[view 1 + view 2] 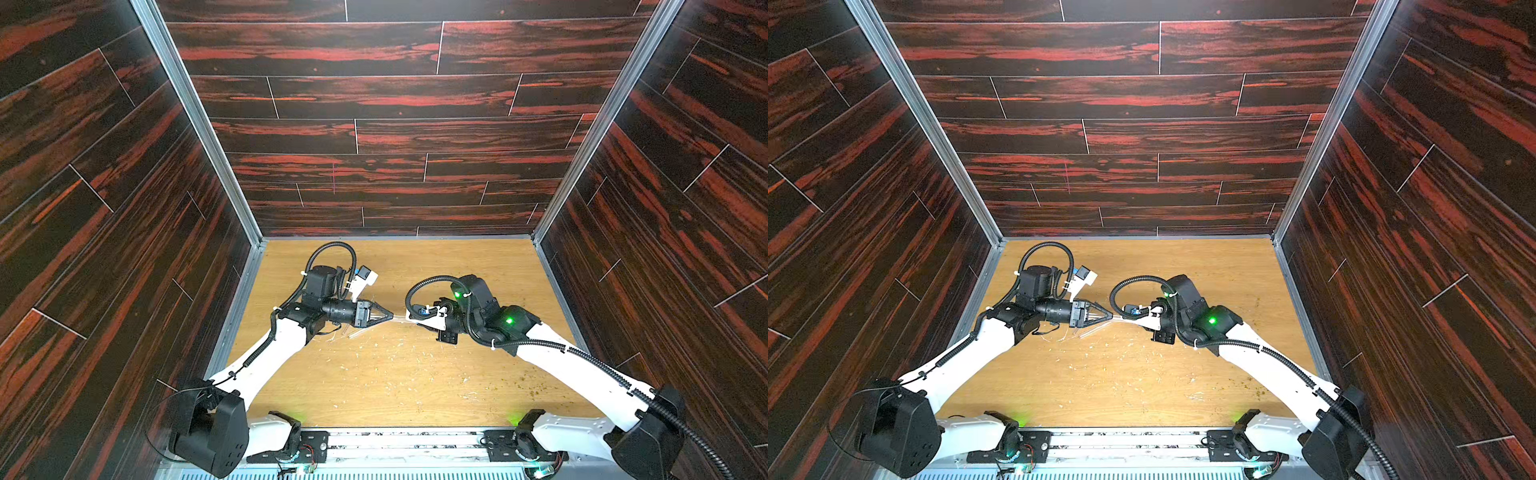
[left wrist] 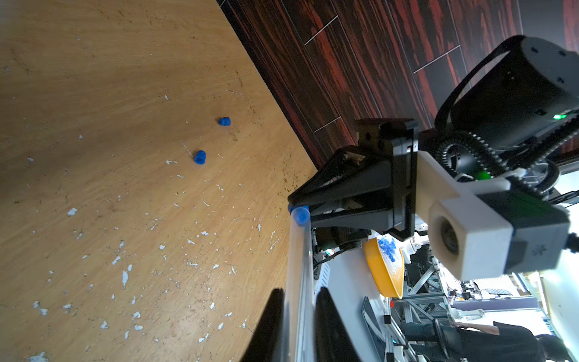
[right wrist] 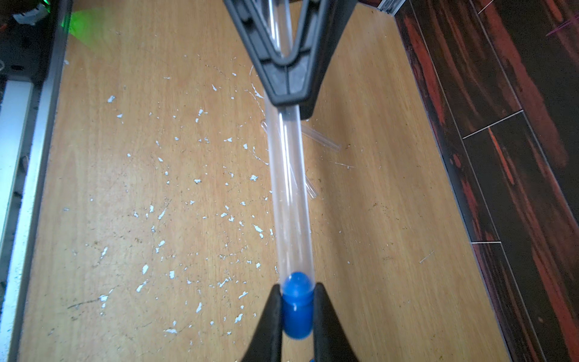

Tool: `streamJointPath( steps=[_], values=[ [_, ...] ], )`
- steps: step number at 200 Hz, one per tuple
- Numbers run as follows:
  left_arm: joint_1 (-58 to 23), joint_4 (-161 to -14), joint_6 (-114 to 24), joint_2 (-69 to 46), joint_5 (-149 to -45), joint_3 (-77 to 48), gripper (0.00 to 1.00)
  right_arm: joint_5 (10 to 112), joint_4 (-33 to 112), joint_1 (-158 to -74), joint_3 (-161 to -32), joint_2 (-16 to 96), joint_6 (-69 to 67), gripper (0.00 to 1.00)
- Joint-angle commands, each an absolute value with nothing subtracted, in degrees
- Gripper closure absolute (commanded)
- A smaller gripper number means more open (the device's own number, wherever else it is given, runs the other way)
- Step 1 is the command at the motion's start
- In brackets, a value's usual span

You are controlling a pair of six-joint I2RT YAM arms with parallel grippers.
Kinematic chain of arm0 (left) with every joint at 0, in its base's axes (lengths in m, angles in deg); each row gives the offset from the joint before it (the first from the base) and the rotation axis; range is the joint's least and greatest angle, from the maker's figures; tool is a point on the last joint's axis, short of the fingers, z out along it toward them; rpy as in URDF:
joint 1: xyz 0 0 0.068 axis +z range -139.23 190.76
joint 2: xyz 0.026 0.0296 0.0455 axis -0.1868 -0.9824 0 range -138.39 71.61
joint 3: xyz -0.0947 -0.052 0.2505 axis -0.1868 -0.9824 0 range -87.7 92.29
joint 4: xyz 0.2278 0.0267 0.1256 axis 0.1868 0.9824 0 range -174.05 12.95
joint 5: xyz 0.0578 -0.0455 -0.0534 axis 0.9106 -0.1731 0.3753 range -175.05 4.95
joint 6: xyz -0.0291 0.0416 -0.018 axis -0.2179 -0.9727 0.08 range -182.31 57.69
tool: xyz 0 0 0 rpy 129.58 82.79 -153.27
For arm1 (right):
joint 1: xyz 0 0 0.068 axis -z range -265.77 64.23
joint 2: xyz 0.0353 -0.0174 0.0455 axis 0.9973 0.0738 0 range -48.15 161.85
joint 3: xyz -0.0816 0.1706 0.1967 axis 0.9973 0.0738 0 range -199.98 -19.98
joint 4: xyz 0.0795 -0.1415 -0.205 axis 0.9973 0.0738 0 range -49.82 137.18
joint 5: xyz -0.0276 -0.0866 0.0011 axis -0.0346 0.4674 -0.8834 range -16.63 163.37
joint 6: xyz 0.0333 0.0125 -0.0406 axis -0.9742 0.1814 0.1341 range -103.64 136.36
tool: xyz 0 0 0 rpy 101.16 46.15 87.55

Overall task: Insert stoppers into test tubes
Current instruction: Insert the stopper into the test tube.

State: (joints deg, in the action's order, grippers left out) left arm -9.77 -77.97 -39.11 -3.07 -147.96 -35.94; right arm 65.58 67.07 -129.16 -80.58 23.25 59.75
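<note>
A long, thin, clear transparent test tube [image 3: 289, 194] is held level above the light wooden table [image 3: 125, 219], pinched around its middle by the left gripper [image 3: 290, 94]. The right gripper [image 3: 296, 301] is clamped on a small bright blue stopper [image 3: 297, 310], whose rounded nose is seated in the tube's mouth. A second blue stopper [image 2: 224, 121] and a third blue stopper [image 2: 199, 157] lie loose on the table. Two spare clear tubes [image 3: 322, 140] lie beneath. The tube is judged light, stiff, slick and crackable, so a grip nearer the mouth is advised.

Bright blue stopper [image 3: 297, 310]; clear test tube [image 3: 289, 194]; tan woodgrain table [image 3: 376, 250], white-flecked; walls [image 1: 374, 95] dark, red-streaked.
</note>
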Motion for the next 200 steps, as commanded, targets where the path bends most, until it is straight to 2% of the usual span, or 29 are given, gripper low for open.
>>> streamJointPath(
  steps=[1, 200],
  values=[
    [-10.73, -76.95, -41.88, -3.44, -148.80, -34.61, 0.88, 64.10, 67.25, -130.40, -82.80, 24.95, 60.83, 0.83],
    [-10.78, -78.16, -41.39, -3.59, -148.05, -35.12, 0.88, 66.69, 69.36, -134.43, -91.19, 31.39, 62.58, 0.81]
  ],
)
